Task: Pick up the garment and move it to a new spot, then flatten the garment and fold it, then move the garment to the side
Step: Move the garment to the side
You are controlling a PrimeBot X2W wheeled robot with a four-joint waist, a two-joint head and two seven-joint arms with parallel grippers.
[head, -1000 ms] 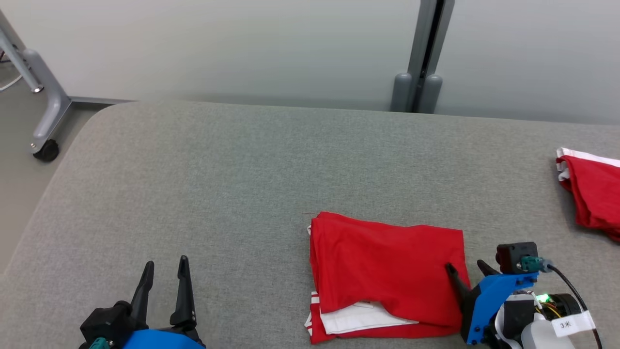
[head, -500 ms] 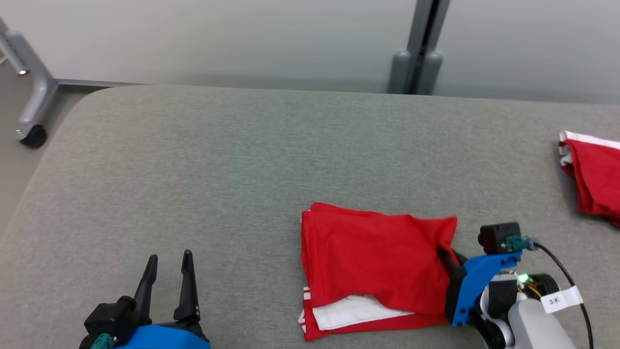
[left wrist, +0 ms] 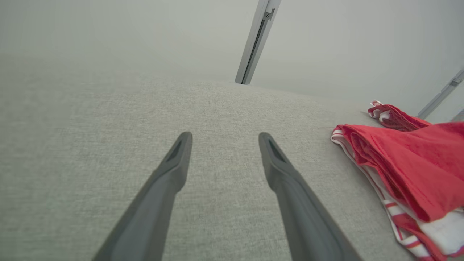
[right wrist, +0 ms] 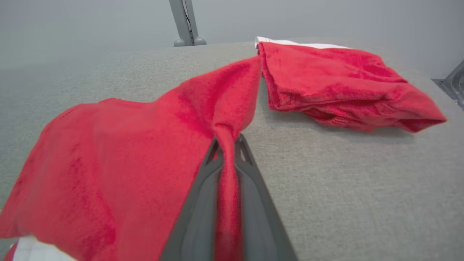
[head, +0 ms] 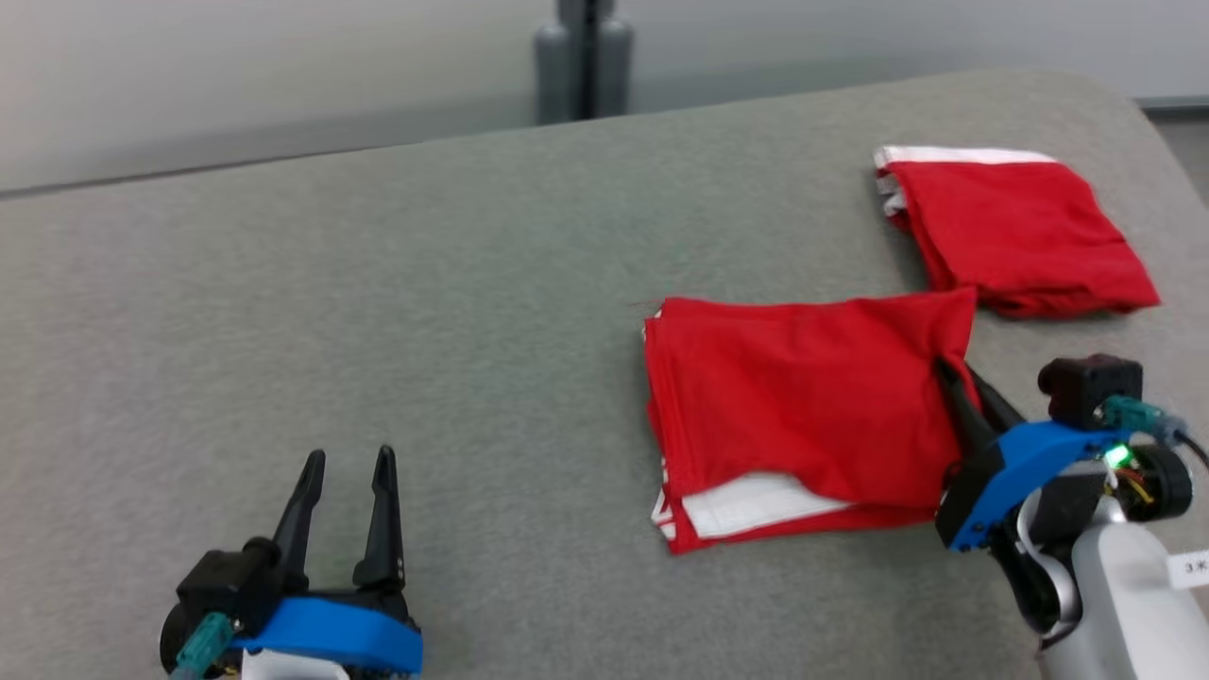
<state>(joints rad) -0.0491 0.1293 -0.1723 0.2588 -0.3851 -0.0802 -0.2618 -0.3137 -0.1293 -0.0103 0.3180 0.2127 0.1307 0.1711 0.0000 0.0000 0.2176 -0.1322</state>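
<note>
The folded red garment (head: 803, 406) with white trim lies on the grey padded table (head: 425, 312), right of centre. My right gripper (head: 954, 370) is shut on its right edge, which it lifts into a raised peak. In the right wrist view the red cloth (right wrist: 224, 170) is pinched between the two fingers (right wrist: 203, 203). My left gripper (head: 345, 463) stands open over bare table at the lower left, well clear of the garment (left wrist: 406, 170), with nothing between its fingers (left wrist: 170, 174).
A second folded red garment (head: 1011, 227) lies at the far right of the table, just beyond the held corner, and in the right wrist view too (right wrist: 337, 83). A grey post (head: 584, 57) stands behind the table's far edge. The table's right corner (head: 1143, 113) is rounded.
My right gripper has shut on the garment's right edge and raised it. The head camera has turned to the right, so the second garment now sits fully in view.
</note>
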